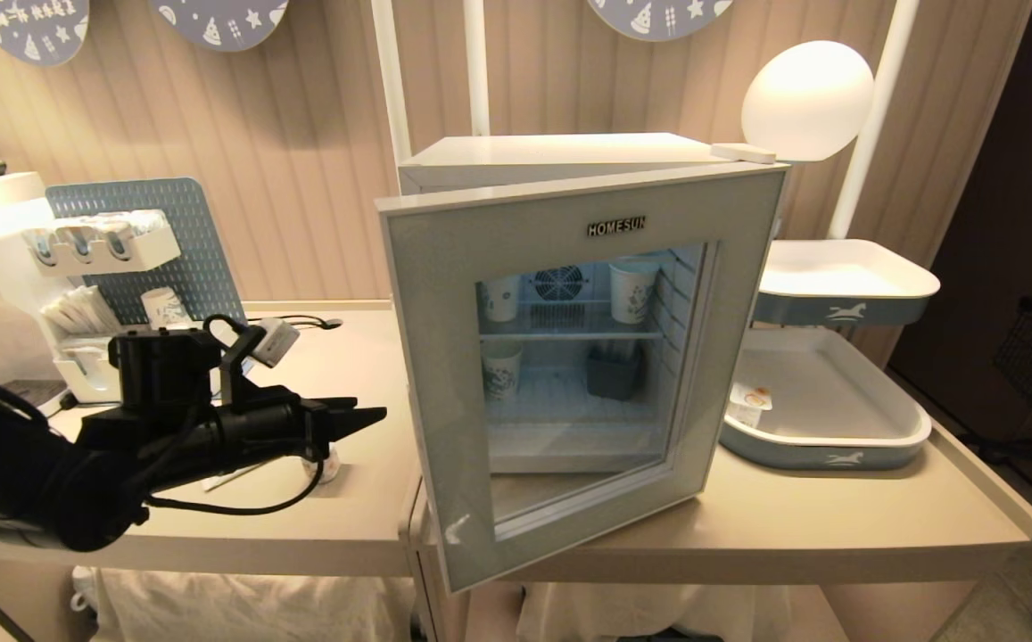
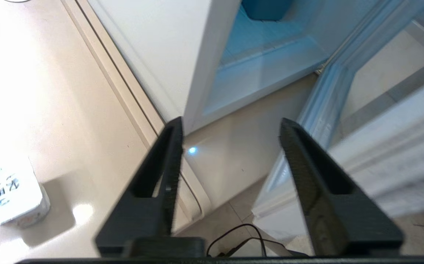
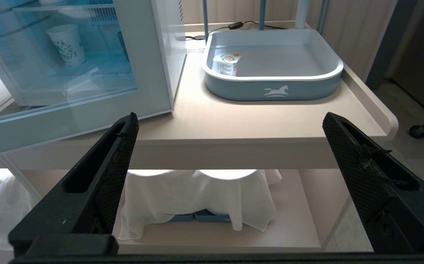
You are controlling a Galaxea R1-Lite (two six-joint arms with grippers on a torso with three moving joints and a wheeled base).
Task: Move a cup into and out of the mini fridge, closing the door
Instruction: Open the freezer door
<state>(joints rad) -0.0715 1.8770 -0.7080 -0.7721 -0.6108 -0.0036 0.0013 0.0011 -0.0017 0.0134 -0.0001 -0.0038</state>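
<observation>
Your left gripper (image 1: 373,415), fingers apart and empty, hovers left of the half-open door (image 1: 569,374); the light, thin-walled cup (image 2: 8,200) wants a gentle side grip.

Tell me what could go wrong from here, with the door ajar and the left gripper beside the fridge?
1. The door stands ajar toward the robot. The left gripper, empty with its fingers apart, is close to its free edge and might knock it.
2. A cup sits on the table just under the left arm; a low sweep could tip it.
3. Paper cups already stand on the shelves of the fridge, so a cup put in might bump them.
</observation>
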